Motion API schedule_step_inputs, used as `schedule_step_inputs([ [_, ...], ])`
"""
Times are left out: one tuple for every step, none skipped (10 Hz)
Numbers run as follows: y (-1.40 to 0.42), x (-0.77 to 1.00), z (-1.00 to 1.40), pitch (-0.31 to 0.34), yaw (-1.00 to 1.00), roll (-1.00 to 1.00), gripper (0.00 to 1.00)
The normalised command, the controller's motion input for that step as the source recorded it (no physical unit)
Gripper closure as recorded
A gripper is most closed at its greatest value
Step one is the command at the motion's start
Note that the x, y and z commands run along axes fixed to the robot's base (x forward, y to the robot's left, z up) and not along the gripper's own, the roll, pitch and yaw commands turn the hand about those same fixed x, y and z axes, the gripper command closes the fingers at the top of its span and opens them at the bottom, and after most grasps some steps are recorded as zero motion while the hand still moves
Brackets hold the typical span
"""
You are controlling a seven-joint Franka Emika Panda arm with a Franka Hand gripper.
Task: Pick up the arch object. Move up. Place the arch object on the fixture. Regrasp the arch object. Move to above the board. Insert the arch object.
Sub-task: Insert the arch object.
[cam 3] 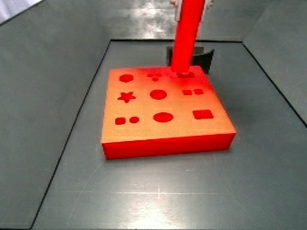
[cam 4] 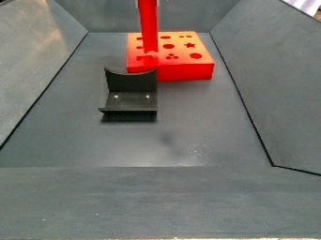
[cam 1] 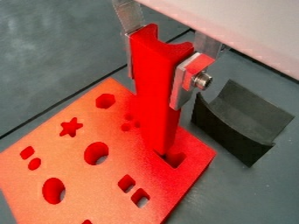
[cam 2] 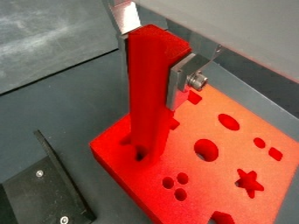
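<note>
One gripper (cam 1: 163,54), one arch object (cam 1: 153,96), one board (cam 3: 162,108), one fixture (cam 4: 129,92)

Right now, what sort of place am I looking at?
Likely a robot test cell: a grey walled bin floor, an orange-red slab board with shaped holes, and a silver two-finger gripper holding a red bar upright.

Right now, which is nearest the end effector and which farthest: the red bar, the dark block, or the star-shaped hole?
Judged in a wrist view:
1. arch object, clamped in the end effector.
2. fixture, beside the board's corner by the bar.
3. star hole, far across the board.
</note>
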Motion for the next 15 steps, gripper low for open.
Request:
schedule_step_inputs([
  [0.00, 0.09, -0.07, 0.000, 0.05, 0.08, 1.00],
  [0.00, 0.42, -0.08, 0.030, 0.05, 0.11, 1.00],
  [0.00, 0.58, -0.09, 0.053, 0.01, 0.12, 1.00],
  [0.00, 0.51, -0.01, 0.050, 0.00, 0.16, 1.00],
  [0.00, 0.18, 0.00, 0.019, 0.00, 0.23, 1.00],
  [0.00, 0.00, 0.00, -0.096, 0.00, 0.17, 1.00],
  [0.00, 0.00, 0.02, -0.100, 0.03, 0.07, 1.00],
  [0.00, -0.01, -0.04, -0.219, 0.00, 0.00, 1.00],
  [0.00, -0.11, -0.03, -0.213, 0.00, 0.00, 1.00],
  [0.00, -0.11, -0.10, -0.223, 0.00, -0.04, 1.00],
  [0.00, -0.08, -0.22, -0.311, 0.00, -0.04, 1.00],
  [0.00, -0.08, -0.15, -0.311, 0.00, 0.00, 1.00],
  [0.00, 0.00, -0.02, -0.193, 0.00, 0.09, 1.00],
  [0.00, -0.02, -0.01, -0.159, 0.03, 0.27, 1.00],
  [0.00, -0.01, 0.00, -0.076, 0.00, 0.16, 1.00],
])
